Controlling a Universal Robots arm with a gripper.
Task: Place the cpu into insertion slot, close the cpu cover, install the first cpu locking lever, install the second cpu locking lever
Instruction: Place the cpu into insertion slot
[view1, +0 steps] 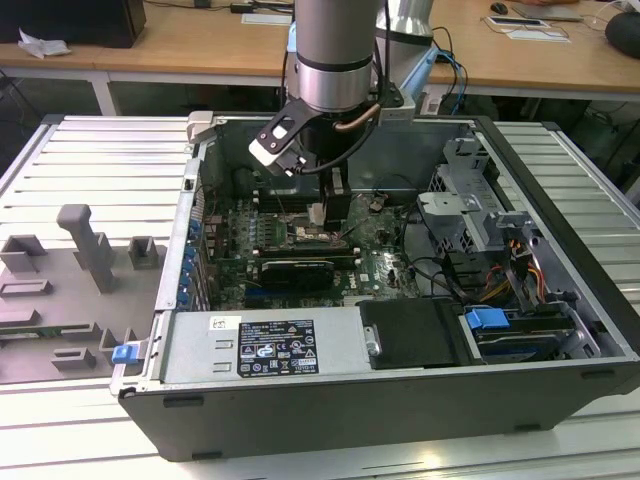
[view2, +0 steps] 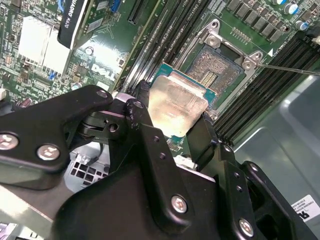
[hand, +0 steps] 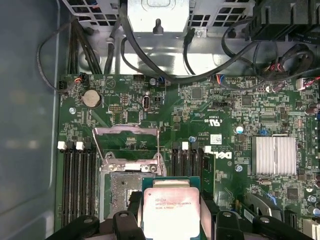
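Observation:
My gripper (hand: 171, 212) is shut on the cpu (hand: 170, 205), a square chip with a silver-grey top, gripped by two opposite edges between black fingers (view2: 142, 107). In the second wrist view the cpu (view2: 177, 102) hangs tilted just above the board, beside the insertion slot (view2: 215, 70) and overlapping one edge of it. The insertion slot (hand: 120, 187) lies bare, its pin grid showing. The cpu cover (hand: 125, 131) stands swung up behind the slot. A thin wire locking lever (hand: 158, 145) stands raised beside it. In the exterior view the gripper (view1: 318, 215) is low inside the open computer case (view1: 560, 250).
Black memory slots (hand: 80, 175) flank the socket on both sides. A finned heat sink (hand: 273, 155) and a black graphics card (view1: 295, 270) sit nearby. Cables (hand: 150, 70) and a drive cage (view1: 470, 200) crowd the case. A grey fixture (view1: 80, 260) lies on the exterior view's left.

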